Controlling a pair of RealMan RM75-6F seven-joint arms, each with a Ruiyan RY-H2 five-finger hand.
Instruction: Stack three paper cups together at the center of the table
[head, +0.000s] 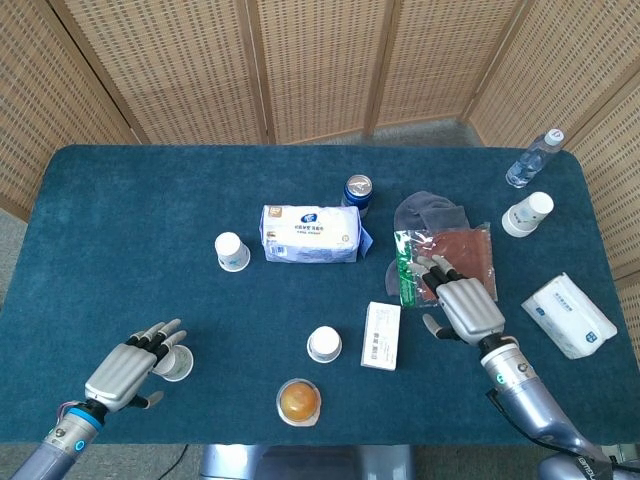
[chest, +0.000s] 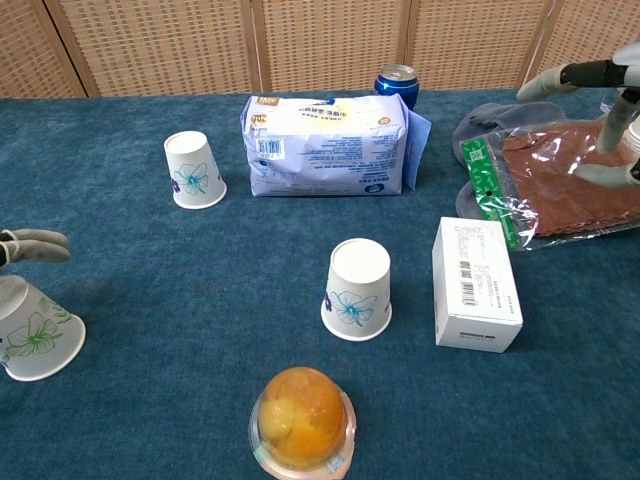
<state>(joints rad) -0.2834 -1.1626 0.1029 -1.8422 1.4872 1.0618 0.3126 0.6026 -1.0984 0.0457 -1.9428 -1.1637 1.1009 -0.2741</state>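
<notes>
Upside-down white paper cups with a blue or green flower print stand on the blue table: one near the middle (head: 324, 344) (chest: 358, 290), one at the left by the tissue pack (head: 232, 251) (chest: 194, 170), one at the front left (head: 177, 364) (chest: 35, 330). A fourth cup (head: 527, 213) stands at the far right. My left hand (head: 130, 372) (chest: 35, 243) is open, its fingertips reaching the front-left cup's left side. My right hand (head: 465, 305) (chest: 605, 85) hovers open, fingers spread, over the snack bag's near edge.
A tissue pack (head: 311, 233), a blue can (head: 357, 190), a white box (head: 380, 335), a lidded orange jelly cup (head: 299, 401), a brown snack bag (head: 455, 262) on a grey cloth (head: 428, 211), a water bottle (head: 533, 158) and a white packet (head: 568, 315) lie around.
</notes>
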